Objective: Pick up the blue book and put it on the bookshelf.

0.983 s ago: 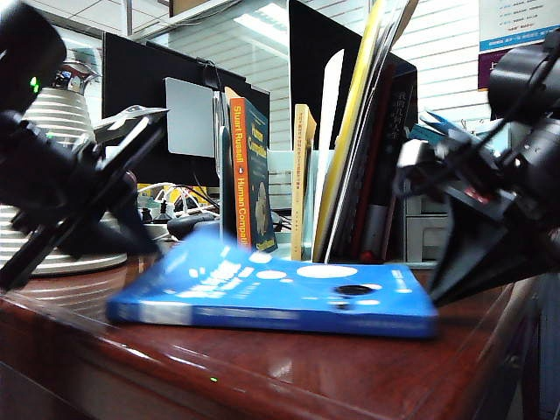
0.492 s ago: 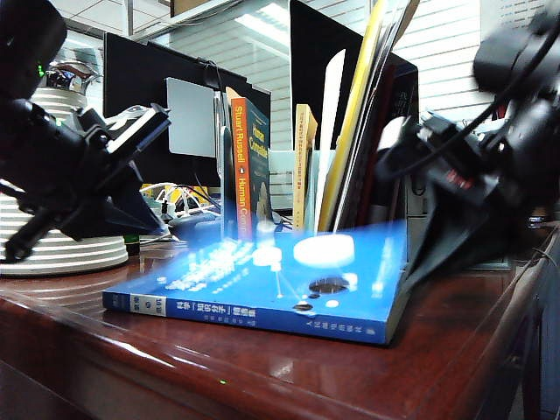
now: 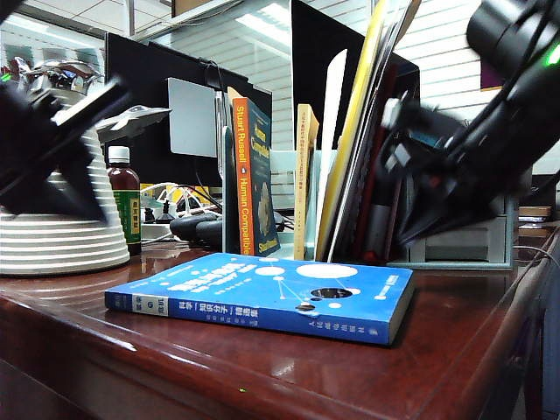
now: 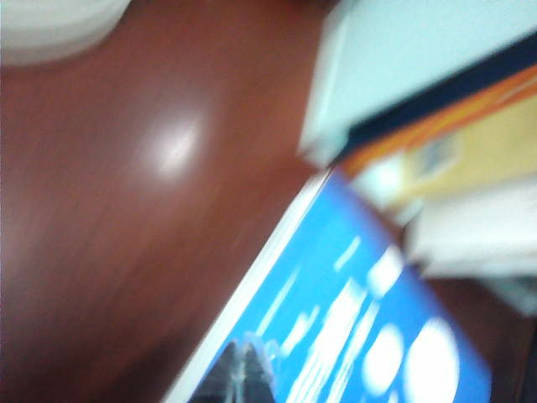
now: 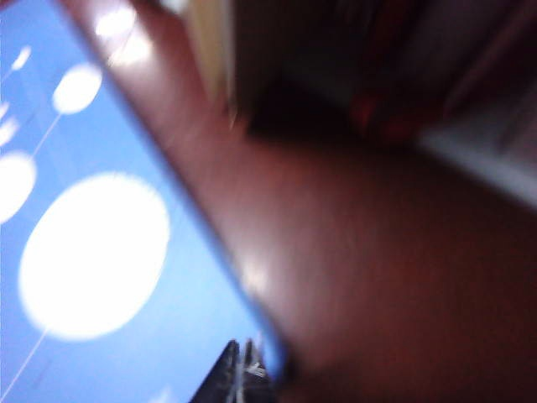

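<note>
Nothing shelved yet: your bright blue paperback book (image 3: 262, 297) lies flat on the table, short of the pale blue-grey bookshelf (image 3: 455, 241); left gripper (image 4: 243, 369) clenched empty, right gripper (image 5: 243, 365) clenched empty too.

Glossy reddish-brown wooden table (image 3: 262, 367); surface reflects ceiling light. The blue book (image 3: 267, 293) lies flat on it near the front edge, spine forward, cover up. Behind it on the same top: white ribbed lamp base (image 3: 61, 241) at left, small dark bottle (image 3: 123, 206) with white cap just beside it, and the bookshelf (image 3: 455, 241) at the back right, books upright in its slots.
</note>
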`<state>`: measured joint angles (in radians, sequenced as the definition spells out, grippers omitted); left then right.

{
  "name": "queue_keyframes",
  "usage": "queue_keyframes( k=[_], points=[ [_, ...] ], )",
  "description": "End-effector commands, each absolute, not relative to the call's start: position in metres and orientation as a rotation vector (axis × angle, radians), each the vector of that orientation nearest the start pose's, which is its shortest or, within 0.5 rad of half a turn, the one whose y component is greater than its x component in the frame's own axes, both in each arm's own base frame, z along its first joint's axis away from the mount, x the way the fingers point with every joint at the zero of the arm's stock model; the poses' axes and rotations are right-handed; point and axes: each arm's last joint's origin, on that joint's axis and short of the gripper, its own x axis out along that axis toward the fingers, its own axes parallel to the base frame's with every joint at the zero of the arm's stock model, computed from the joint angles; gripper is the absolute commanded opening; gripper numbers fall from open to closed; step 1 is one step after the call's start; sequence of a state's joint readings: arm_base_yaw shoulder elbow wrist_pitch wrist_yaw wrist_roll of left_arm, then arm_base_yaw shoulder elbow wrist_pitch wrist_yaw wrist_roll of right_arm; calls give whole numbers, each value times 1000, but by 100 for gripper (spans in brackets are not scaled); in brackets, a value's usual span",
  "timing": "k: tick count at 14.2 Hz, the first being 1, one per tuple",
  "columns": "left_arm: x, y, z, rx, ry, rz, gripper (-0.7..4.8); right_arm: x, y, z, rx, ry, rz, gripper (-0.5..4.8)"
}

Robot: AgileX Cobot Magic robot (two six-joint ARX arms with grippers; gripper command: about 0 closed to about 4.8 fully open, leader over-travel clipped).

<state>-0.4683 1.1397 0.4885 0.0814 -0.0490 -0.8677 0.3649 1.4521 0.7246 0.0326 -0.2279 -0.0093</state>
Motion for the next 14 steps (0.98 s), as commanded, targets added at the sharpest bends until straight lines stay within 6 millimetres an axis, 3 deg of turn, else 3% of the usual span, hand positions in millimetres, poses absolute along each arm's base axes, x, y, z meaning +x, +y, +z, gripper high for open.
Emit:
queue_keyframes(
  k=[1, 2, 4, 5, 7, 8, 14],
  points=[
    [190, -102, 186, -830, 909, -252, -7, 282, 115, 168, -59, 646, 568, -1],
    [186, -103, 183, -898, 1013, -266, -7, 284, 119, 148, -20, 719, 682, -1],
    [183, -103, 181, -915, 1078, -273, -5, 280, 120, 145, 6, 770, 743, -1],
    [182, -103, 180, -917, 1096, -281, 32, 280, 120, 145, 10, 774, 753, -1],
    [181, -104, 180, -922, 1109, -298, 440, 281, 121, 147, 10, 765, 755, -1],
    [181, -104, 180, -927, 1113, -294, 479, 282, 121, 149, 9, 758, 755, -1],
    [185, -104, 171, -933, 1135, -218, 479, 291, 126, 163, 1, 766, 793, -1]
  ],
)
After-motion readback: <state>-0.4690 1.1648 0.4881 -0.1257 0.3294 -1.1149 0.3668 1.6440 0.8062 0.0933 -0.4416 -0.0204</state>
